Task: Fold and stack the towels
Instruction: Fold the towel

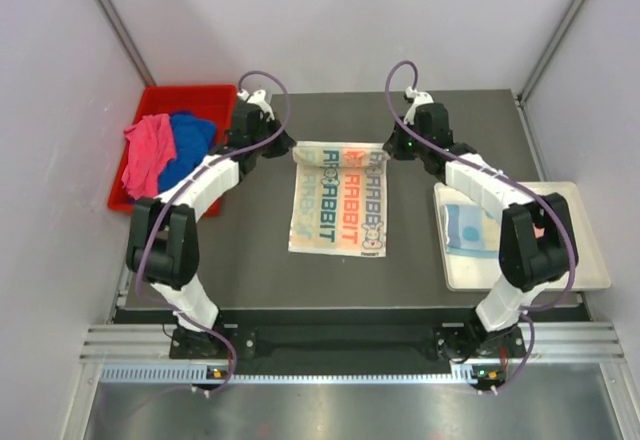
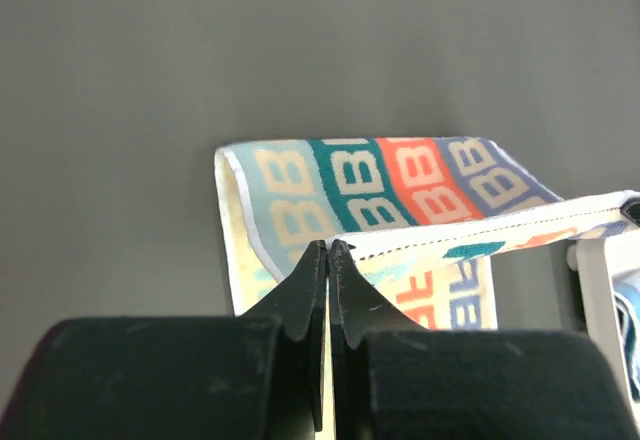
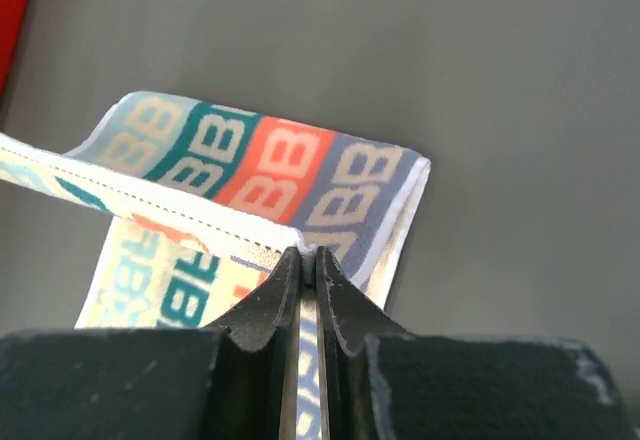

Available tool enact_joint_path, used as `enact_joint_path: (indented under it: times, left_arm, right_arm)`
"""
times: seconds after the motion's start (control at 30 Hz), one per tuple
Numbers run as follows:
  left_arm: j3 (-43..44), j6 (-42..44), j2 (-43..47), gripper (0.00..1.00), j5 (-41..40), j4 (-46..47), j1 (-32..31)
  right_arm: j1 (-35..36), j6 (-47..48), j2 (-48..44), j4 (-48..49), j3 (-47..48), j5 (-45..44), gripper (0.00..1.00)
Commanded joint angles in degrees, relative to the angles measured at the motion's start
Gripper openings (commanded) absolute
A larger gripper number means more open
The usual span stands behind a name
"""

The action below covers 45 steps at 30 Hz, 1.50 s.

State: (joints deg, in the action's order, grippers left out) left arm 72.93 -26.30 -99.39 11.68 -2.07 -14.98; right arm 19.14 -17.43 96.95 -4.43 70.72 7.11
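Observation:
A cream towel [image 1: 338,200] with teal and orange lettering lies on the dark table [image 1: 250,260], its far edge lifted and curled toward the front. My left gripper [image 1: 288,147] is shut on that edge's left corner, and my right gripper [image 1: 392,147] is shut on its right corner. In the left wrist view the cream towel [image 2: 400,185] hem is pinched at the tips of the left gripper [image 2: 329,247]. In the right wrist view the cream towel [image 3: 260,165] hem sits in the right gripper [image 3: 308,253]. A folded light blue towel [image 1: 468,226] lies on the white tray [image 1: 585,260]. Pink [image 1: 148,150] and royal blue [image 1: 192,140] towels fill the red bin [image 1: 190,93].
The red bin stands at the table's far left corner, the white tray at the right edge. Grey walls close in on both sides and at the back. A metal rail [image 1: 340,345] runs along the front by the arm bases.

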Motion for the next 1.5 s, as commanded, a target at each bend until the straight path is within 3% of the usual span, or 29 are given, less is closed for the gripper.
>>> enact_joint_path:
  times: [0.0, 0.2, 0.4, 1.1, 1.47]
  left_arm:
    - [-5.23, -2.69, 6.74, 0.00, -1.31, 5.23, 0.04]
    - [-19.02, -5.16, 14.48, 0.00, -1.49, 7.60, -1.10]
    - [-25.89, -5.60, 19.49, 0.00, -0.71, 6.47, -2.15]
    - [-31.79, -3.40, 29.34, 0.00, -0.96, -1.63, -5.85]
    - [-36.45, -4.02, 28.47, 0.00, -0.26, -1.54, -7.25]
  right_arm:
    - [1.34, -0.85, -6.15, 3.72, -3.38, -1.93, 0.00]
    - [3.62, -1.55, -12.48, 3.11, -12.52, -2.37, 0.00]
    - [6.96, -3.04, -17.66, 3.90, -20.26, -2.37, 0.00]
    - [11.89, -4.72, -25.93, 1.35, -28.18, -4.65, 0.00]
    - [13.56, -6.21, -24.88, 3.28, -32.04, -4.74, 0.00]
